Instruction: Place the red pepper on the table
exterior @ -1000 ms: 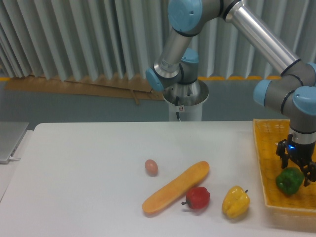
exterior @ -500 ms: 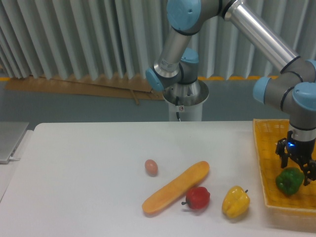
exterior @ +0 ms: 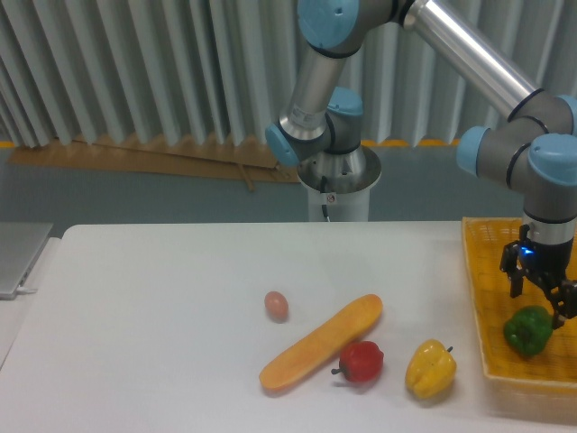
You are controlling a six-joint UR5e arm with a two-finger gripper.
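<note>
Hovering with nothing in it, my gripper (exterior: 540, 302) has its fingers spread apart just above the green pepper (exterior: 528, 330). Under me is the yellow basket (exterior: 482, 271), and the white table (exterior: 153, 316) stretches off to my left. Out there, well away from me, the red pepper (exterior: 361, 361) rests on the table, touching the long orange squash (exterior: 321, 343), with the yellow pepper (exterior: 430, 369) nearer me and a small egg (exterior: 276, 306) farthest off.

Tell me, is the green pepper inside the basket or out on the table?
Inside. The green pepper lies on the woven floor of the yellow basket, under the open gripper.
</note>
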